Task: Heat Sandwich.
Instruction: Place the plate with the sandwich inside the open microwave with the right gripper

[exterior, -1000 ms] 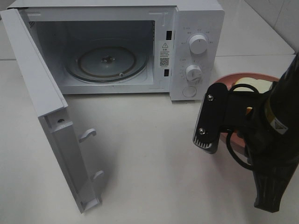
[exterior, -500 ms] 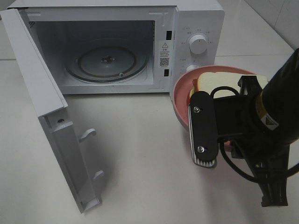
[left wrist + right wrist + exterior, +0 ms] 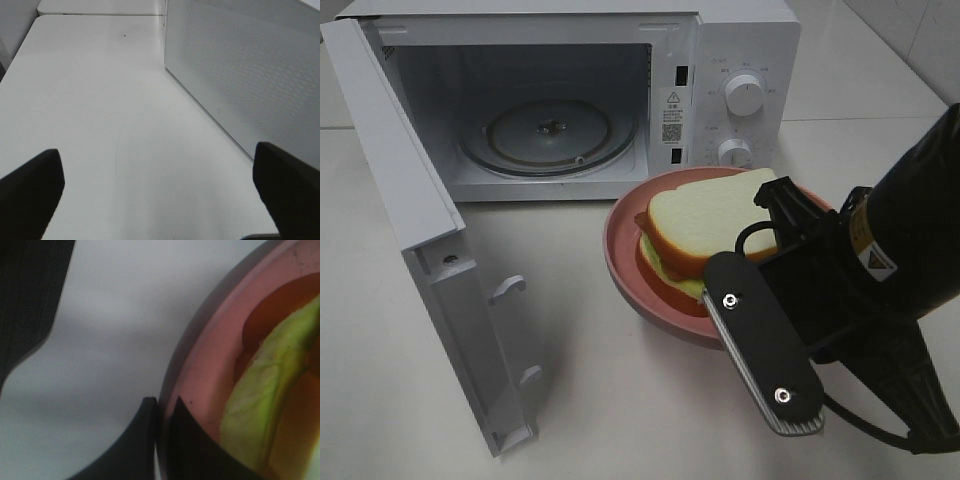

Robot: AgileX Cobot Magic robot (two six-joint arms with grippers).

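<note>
Pinching the rim of the pink plate (image 3: 620,240), the right gripper (image 3: 162,410) has its jaws pressed onto the edge, one on either side. The sandwich (image 3: 705,215) sits on that plate in front of the white microwave (image 3: 740,40), whose door (image 3: 390,150) stands open with the glass turntable (image 3: 545,135) showing inside; the plate appears clear of the table (image 3: 620,420), though this is unconfirmed. The left gripper (image 3: 160,187) is spread wide over the table.

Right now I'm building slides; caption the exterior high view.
Right end effector grips the pink plate bearing the sandwich, in front of the open microwave.
</note>
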